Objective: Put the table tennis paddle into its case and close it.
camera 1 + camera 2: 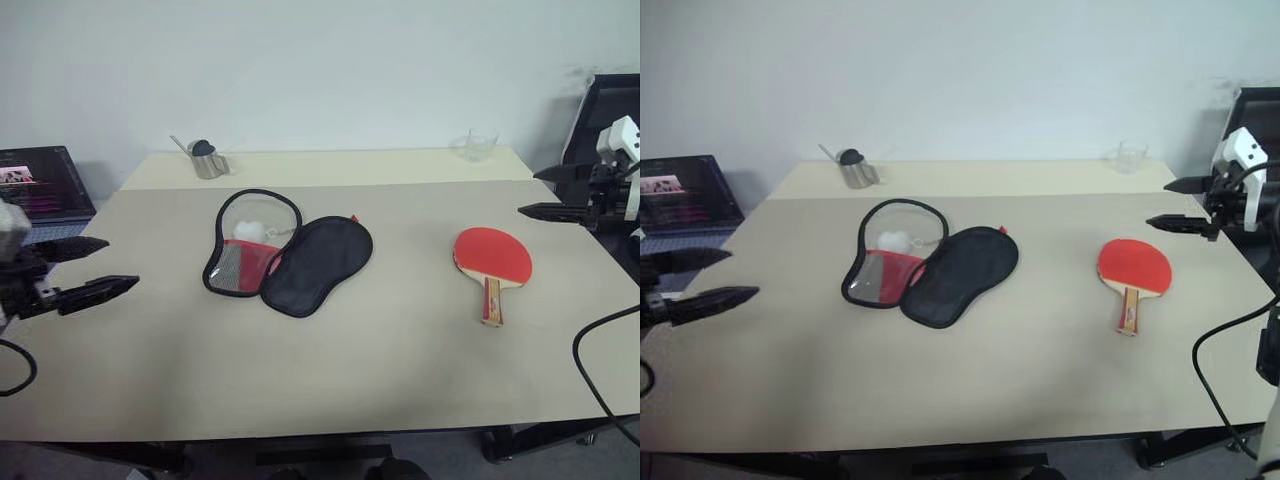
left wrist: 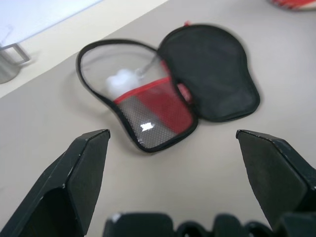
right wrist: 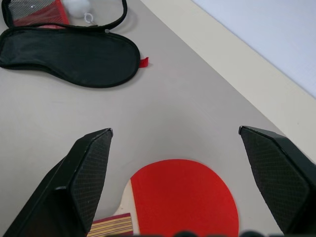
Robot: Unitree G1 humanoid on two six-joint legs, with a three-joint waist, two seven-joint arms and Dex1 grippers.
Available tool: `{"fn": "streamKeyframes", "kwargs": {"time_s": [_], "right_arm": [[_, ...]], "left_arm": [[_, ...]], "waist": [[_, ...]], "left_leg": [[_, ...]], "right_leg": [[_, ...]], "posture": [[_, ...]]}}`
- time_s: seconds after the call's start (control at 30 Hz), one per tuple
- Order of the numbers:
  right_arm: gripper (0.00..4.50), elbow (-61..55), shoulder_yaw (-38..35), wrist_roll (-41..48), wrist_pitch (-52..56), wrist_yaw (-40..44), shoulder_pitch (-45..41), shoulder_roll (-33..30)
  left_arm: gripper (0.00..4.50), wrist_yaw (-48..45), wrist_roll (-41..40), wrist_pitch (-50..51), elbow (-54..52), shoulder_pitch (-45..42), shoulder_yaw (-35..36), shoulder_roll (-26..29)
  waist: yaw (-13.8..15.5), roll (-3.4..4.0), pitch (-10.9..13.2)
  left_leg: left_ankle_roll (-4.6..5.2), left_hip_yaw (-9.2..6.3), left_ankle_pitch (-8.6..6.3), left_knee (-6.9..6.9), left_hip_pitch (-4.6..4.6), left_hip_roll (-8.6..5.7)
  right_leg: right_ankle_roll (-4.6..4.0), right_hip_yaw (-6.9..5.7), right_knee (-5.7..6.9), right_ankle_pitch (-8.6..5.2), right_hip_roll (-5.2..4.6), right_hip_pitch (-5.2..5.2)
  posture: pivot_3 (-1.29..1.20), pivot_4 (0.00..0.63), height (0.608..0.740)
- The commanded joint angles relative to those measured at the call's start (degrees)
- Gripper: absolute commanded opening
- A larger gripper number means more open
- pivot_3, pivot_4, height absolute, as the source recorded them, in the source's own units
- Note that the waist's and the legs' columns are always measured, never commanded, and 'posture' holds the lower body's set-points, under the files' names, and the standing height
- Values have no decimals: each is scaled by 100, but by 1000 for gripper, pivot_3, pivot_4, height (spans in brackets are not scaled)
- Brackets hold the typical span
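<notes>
The case point(image 1: 288, 253) lies unzipped and spread flat in the middle of the table, its clear-window half with red mesh pocket and white pompom on the left, its black-lined half point(image 2: 212, 71) on the right. The table tennis paddle point(image 1: 492, 258) lies red face up on the table's right side, handle toward the front edge. My left gripper point(image 1: 95, 268) hovers open at the table's left edge, well left of the case, nothing between its fingers. My right gripper point(image 1: 540, 192) hangs open above the right edge, just beyond and right of the paddle point(image 3: 180, 197).
A small metal cup point(image 1: 208, 159) stands at the back left and a clear glass point(image 1: 481, 145) at the back right on the paler rear table point(image 1: 340, 165). A laptop point(image 1: 40, 185) sits off the left edge. A black cable point(image 1: 598, 370) loops at the front right.
</notes>
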Motion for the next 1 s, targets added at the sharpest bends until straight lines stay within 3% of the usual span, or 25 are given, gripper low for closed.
{"fn": "streamKeyframes", "kwargs": {"time_s": [0.03,0.3,0.43,0.63,1.0], "right_arm": [[4475,-169,-117,121,56,52,60,-47],[4475,-975,-263,580,153,240,449,319],[4475,-1910,-289,895,382,225,934,573],[4475,-3611,-383,1403,1243,-50,1851,676],[4475,-5025,-347,1821,2015,-562,2614,774]], "left_arm": [[4500,348,377,-376,215,-276,-529,-36],[4500,1089,761,-632,620,-1127,-1413,-619],[4500,1602,1108,-506,287,-1835,-2368,-1367],[4500,2117,1496,-371,554,-1976,-2859,-1842],[4500,1521,2263,-600,399,-2685,-4670,-2633]], "waist": [[9,-1,-1],[-40,-8,3],[15,-15,-2],[2,-23,0],[24,-25,0]], "left_leg": [[0,5,0,1,4,0],[0,33,0,4,37,3],[-1,27,1,14,62,1],[-1,25,0,16,66,5],[1,-3,-1,84,45,0]], "right_leg": [[1,6,3,1,0,1],[3,37,32,1,6,13],[5,35,42,2,7,47],[12,38,30,6,8,60],[35,25,36,20,21,74]], "posture": [[0,150,740],[0,150,740],[0,150,740],[0,150,740],[0,150,740]]}}
